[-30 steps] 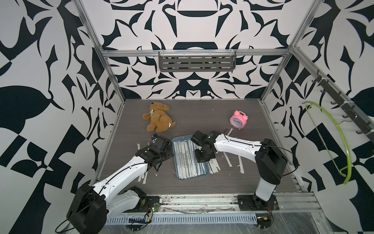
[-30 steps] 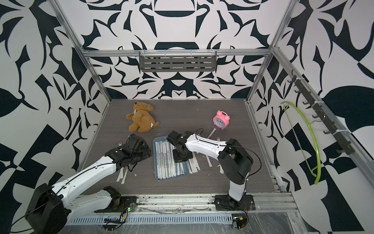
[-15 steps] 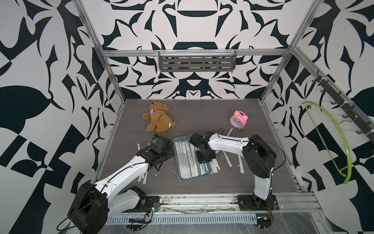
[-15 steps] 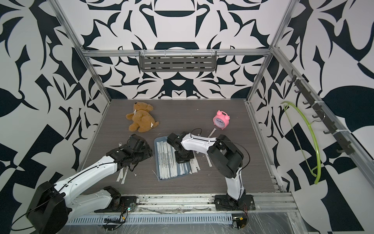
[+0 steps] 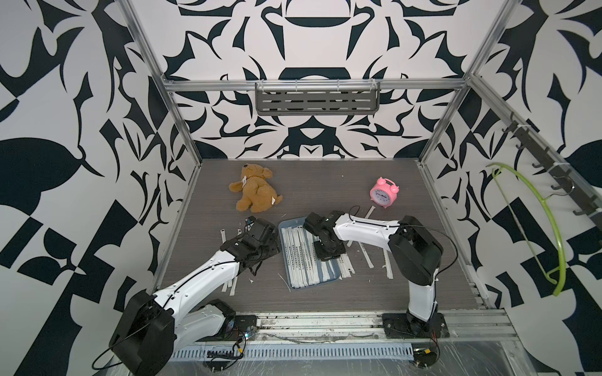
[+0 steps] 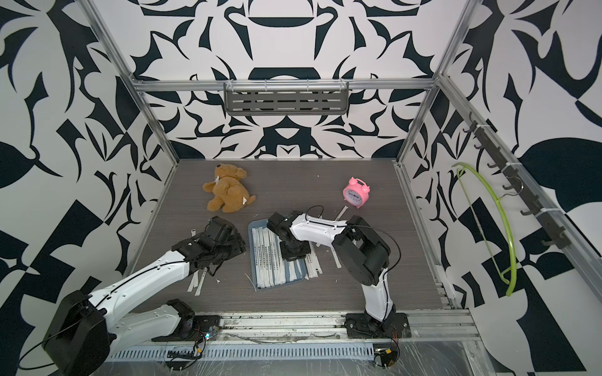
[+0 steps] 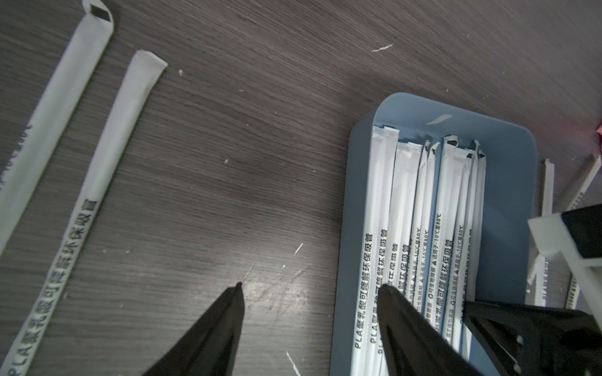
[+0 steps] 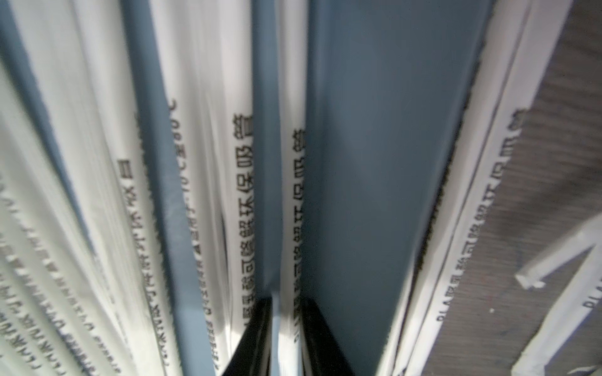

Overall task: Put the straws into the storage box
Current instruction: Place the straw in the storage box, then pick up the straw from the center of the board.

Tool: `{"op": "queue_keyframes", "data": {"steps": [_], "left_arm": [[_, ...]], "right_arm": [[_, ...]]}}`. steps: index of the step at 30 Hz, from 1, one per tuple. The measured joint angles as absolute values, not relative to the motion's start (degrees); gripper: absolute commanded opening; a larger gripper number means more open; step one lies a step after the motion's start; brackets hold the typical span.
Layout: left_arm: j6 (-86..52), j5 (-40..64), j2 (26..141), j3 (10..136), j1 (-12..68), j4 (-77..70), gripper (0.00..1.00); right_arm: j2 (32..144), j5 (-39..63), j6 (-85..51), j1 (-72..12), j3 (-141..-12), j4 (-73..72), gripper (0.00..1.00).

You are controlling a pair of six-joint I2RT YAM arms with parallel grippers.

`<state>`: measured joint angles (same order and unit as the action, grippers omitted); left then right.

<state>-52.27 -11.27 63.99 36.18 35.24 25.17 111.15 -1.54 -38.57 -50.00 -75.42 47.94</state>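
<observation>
The storage box [image 5: 290,224] is a shallow blue-grey tray at mid-table, in both top views, with several paper-wrapped straws [image 5: 299,257] lying lengthwise in it. My right gripper [image 8: 286,301] is low inside the box [image 8: 374,162]. Its jaws are slightly open with one straw [image 8: 293,195] between them, and a thin gap shows beside that straw. My left gripper [image 7: 312,285] is open wide and empty, straddling the box's left rim [image 7: 358,195]: one fingertip over bare table, the other over the straws [image 7: 423,211]. Loose straws [image 7: 127,130] lie on the table to its left.
More loose straws lie right of the box [image 5: 366,257] and near the left arm [image 5: 231,286]. A brown teddy bear [image 5: 255,188] and a pink alarm clock [image 5: 383,192] sit further back. A grey slotted shelf [image 5: 317,101] hangs on the back wall, and a green hanger [image 5: 550,221] on the right wall.
The right arm's elbow has swung left while its gripper stayed over the box, and its jaws have parted a little around the straw. The left arm has not moved.
</observation>
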Motion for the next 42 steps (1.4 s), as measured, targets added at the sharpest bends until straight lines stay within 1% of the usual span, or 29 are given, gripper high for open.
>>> {"op": "queue_keyframes", "data": {"steps": [7, 13, 16, 18, 20, 25, 27, 30, 36, 42], "left_arm": [[-52.27, -11.27, 64.03, 36.18, 35.24, 25.1, 0.71], [-52.16, -11.29, 64.05, 36.18, 35.24, 25.12, 0.71], [-51.75, -11.33, 64.05, 36.21, 35.24, 25.12, 0.71], [-51.2, -11.35, 64.03, 36.21, 35.24, 25.1, 0.71], [-50.59, -11.35, 64.01, 36.21, 35.31, 25.02, 0.71], [-49.15, -12.45, 64.47, 36.45, 38.06, 24.4, 0.74], [-48.82, -12.71, 65.69, 36.8, 39.55, 24.16, 0.74], [-48.56, -12.86, 68.12, 37.3, 41.3, 23.75, 0.74], [-48.58, -13.1, 69.82, 38.37, 42.57, 23.11, 0.74], [-48.45, -13.26, 70.46, 38.83, 42.57, 22.87, 0.74]], "right_arm": [[109.58, -1.52, -38.59, -50.13, -76.47, 48.99, 0.25], [105.21, -1.28, -38.59, -49.87, -78.04, 50.37, 0.26], [101.97, -0.95, -38.59, -48.34, -78.08, 50.76, 0.29], [99.63, -0.93, -38.39, -45.28, -77.6, 50.57, 0.33], [97.27, -1.15, -37.93, -39.44, -76.18, 49.54, 0.37], [96.66, -2.28, -37.5, -23.77, -72.71, 45.15, 0.38], [98.41, -2.42, -37.52, -20.53, -72.4, 43.83, 0.38], [102.28, -2.63, -37.54, -19.27, -72.42, 41.41, 0.39], [106.72, -2.87, -38.28, -19.81, -71.83, 38.7, 0.37], [107.98, -3.53, -38.5, -19.86, -71.81, 37.1, 0.28]]}}
